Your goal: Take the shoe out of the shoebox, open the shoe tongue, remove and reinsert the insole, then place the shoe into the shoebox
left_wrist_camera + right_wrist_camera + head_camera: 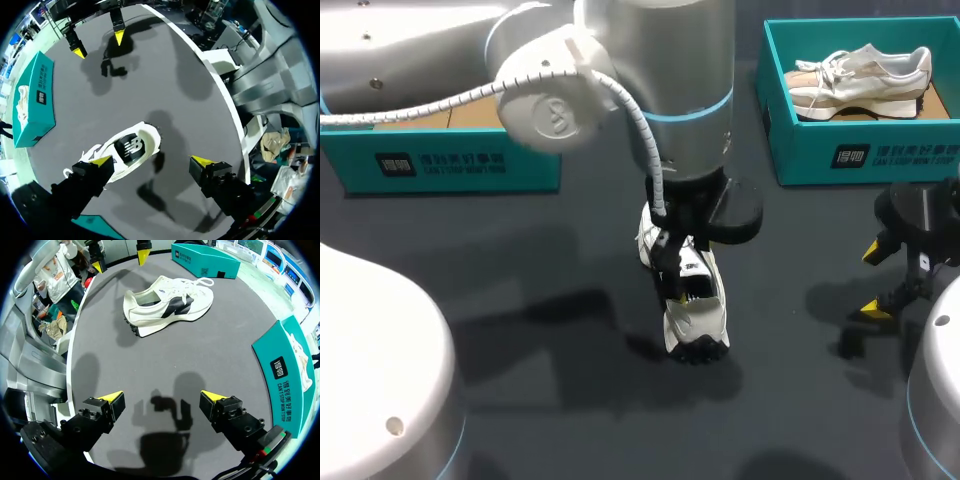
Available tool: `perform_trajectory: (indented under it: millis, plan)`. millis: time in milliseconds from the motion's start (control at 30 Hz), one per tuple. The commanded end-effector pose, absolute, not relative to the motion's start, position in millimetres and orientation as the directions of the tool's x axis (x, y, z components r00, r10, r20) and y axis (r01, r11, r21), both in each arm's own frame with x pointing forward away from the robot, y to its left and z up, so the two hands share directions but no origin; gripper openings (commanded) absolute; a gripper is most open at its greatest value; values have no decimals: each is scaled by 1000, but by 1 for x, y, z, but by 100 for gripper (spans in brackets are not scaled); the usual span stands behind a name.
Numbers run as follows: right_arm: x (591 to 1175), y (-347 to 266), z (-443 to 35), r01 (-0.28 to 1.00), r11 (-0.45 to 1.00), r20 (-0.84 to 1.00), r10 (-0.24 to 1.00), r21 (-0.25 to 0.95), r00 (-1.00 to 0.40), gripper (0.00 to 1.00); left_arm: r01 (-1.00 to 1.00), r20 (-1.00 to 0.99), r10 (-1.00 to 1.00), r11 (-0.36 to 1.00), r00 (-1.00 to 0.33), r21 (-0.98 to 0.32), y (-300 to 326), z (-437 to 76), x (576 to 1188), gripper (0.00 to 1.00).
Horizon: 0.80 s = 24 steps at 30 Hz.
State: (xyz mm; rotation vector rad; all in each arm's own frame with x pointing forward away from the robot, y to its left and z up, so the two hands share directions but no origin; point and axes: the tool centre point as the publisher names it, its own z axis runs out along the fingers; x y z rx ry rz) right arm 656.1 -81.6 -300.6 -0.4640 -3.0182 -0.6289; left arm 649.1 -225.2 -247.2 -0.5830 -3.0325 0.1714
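My left gripper (152, 161) hangs over the white shoe (695, 310), which stands on its sole mid-table; the fingers are spread wide, not clamping it. My right gripper (871, 280), at the shoe's 3 o'clock, is likewise spread apart. A teal shoebox (860, 150) sits at the shoe's 1 o'clock.

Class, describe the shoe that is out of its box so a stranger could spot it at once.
On the dark table, teal shoeboxes line the far edge. Near the middle, below the left end effector, sits a white shoe with a dark side mark. Unlike the other shoe, lying inside the right shoebox, it rests directly on the table.
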Motion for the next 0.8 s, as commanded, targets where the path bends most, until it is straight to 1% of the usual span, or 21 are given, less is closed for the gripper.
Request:
perform_trajectory:
  millis: [33, 167, 367, 633, 800]
  plan:
    - [655, -81, -300, 294, 875, 81, 285, 385, -955, 100, 335, -12, 336, 936, -942, -106, -222, -245, 641, 100]
    - [655, -81, -300, 294, 875, 81, 285, 385, -955, 100, 324, 4, 327, 938, -945, -125, -227, -258, 638, 100]
    - [655, -81, -300, 294, 875, 81, 285, 385, -955, 100, 252, 26, 257, 959, -966, -129, -236, -284, 639, 100]
    - [655, -81, -300, 294, 875, 81, 285, 385, -955, 100, 172, 13, 174, 980, -985, -99, -244, -309, 633, 100]
    - [655, -81, -300, 294, 875, 81, 285, 385, -955, 100, 134, 34, 138, 986, -990, -103, -245, -322, 630, 100]
